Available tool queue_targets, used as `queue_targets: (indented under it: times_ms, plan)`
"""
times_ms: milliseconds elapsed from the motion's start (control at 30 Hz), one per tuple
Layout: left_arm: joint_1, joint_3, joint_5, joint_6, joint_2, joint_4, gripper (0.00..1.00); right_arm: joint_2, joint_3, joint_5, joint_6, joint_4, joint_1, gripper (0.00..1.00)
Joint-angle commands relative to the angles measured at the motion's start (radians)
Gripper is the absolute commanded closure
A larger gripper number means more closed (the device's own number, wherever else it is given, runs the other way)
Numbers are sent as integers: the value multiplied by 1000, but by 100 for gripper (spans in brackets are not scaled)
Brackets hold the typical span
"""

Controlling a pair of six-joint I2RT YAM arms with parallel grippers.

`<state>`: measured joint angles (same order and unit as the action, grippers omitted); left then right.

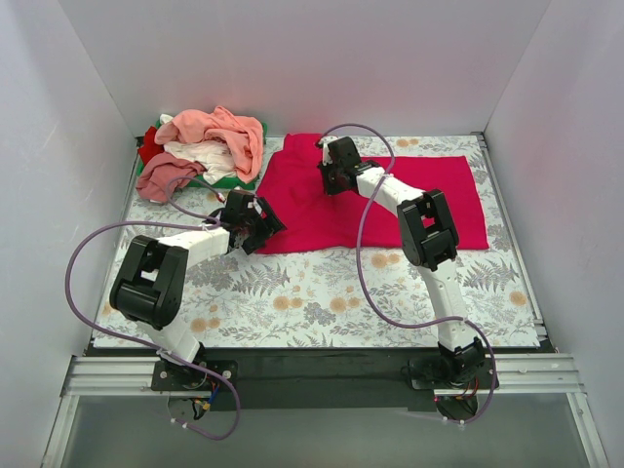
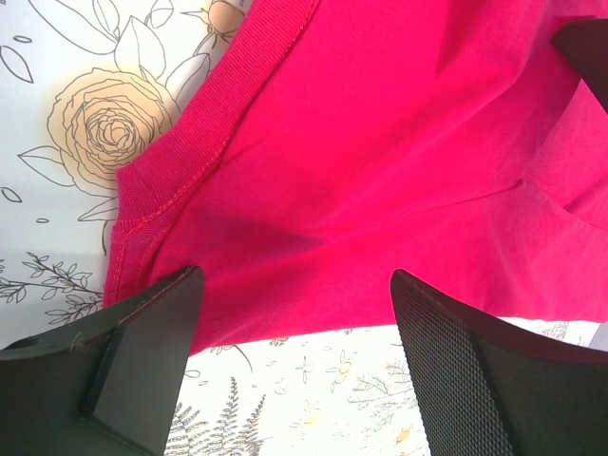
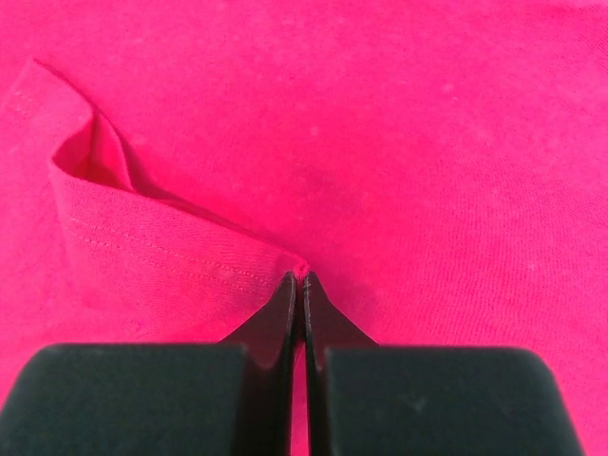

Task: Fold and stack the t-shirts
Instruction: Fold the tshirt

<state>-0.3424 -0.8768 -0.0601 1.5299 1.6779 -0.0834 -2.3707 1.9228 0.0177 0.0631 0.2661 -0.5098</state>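
- On the floral table point(image 1: 322, 292), toward the back, the crimson t-shirt point(image 1: 429, 200) lies spread out. It is right beside the pile of other t-shirts point(image 1: 210, 146) heaped over the green tray point(image 1: 232, 181) in the back-left corner.
- Right gripper point(image 3: 302, 277): jaws pressed together on a hemmed edge of the crimson cloth, which curls into a small fold beside the pinch (a hold suited to carrying that edge across).
- Left gripper point(image 2: 294, 290): jaws wide apart, holding nothing, set either side of the shirt's near-left hemmed corner. Likely placed to pinch there so both edges lift together.
- Judgement: the fold is barely begun, and stacking is not yet started.
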Motion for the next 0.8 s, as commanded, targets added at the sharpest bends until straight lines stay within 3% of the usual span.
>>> queue_targets:
  times_ms: [0,200,267,333,367,433,467,633,767]
  plan:
    - [5,39,29,-19,-4,-125,21,28,19,-56,20,-28,8,98]
    - [6,39,25,-16,-20,-130,21,70,-19,-183,53,-24,10,93]
    - [5,38,22,-16,-30,-130,21,88,-34,-174,50,-24,8,66]
    - [5,32,19,-19,-41,-131,21,132,-63,-148,43,-21,8,51]
    - [5,27,16,-19,-46,-131,20,151,-74,-145,40,-21,10,33]
    - [3,13,8,-19,-66,-134,21,223,-125,-154,46,-19,8,20]
    - [3,9,6,-20,-75,-136,21,252,-149,-165,50,-19,10,2]
    - [-3,-22,12,-37,-139,-153,21,514,-411,-177,136,-21,66,2]
    - [-10,-94,20,-43,-133,-170,20,712,-718,-94,185,-31,241,2]
